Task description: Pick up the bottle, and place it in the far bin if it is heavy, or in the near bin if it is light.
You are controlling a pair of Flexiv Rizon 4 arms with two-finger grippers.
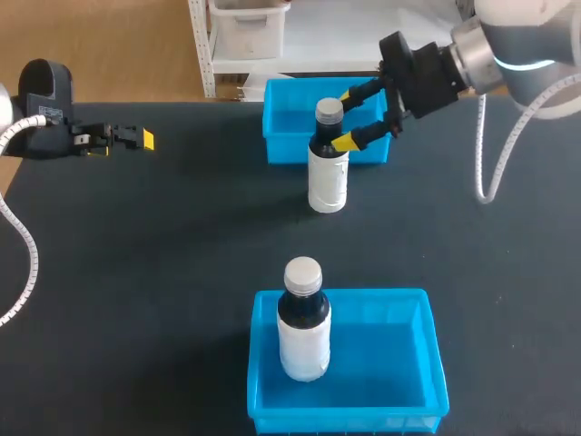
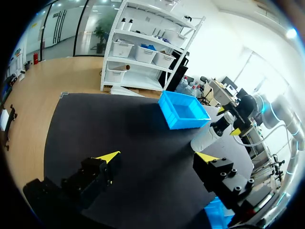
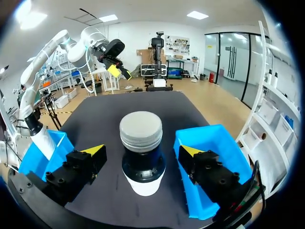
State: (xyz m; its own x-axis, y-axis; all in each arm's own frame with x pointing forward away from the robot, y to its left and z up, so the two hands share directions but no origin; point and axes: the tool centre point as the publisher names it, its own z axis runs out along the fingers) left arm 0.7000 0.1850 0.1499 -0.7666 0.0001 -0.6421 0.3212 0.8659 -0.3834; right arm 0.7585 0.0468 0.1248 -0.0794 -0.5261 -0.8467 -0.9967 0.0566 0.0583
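The right gripper (image 1: 348,116) stood with its yellow-tipped fingers spread apart, one on each side of the bottle (image 1: 327,182), level with the dark shoulder just below the grey cap (image 3: 140,129). In the right wrist view a gap showed on both sides, so nothing was clamped. The fingers bracketed the upper part, probably so that closing would catch the bottle high and let it hang plumb when lifted. The bottle itself stood upright on the dark surface (image 1: 163,272), just in front of the far bin (image 1: 286,150) and outside it. The weighing that decides its bin had therefore not been done; I judged the step in hand to be the grasp. Closer to the robot, the near bin (image 1: 434,363) held a second bottle (image 1: 302,331), upright against its left side, leaving the right part of the bin free. The left gripper (image 2: 158,156) was well apart from all this, near the left edge of the surface, fingers wide and holding nothing. It looked parked there to keep out of the right arm's way
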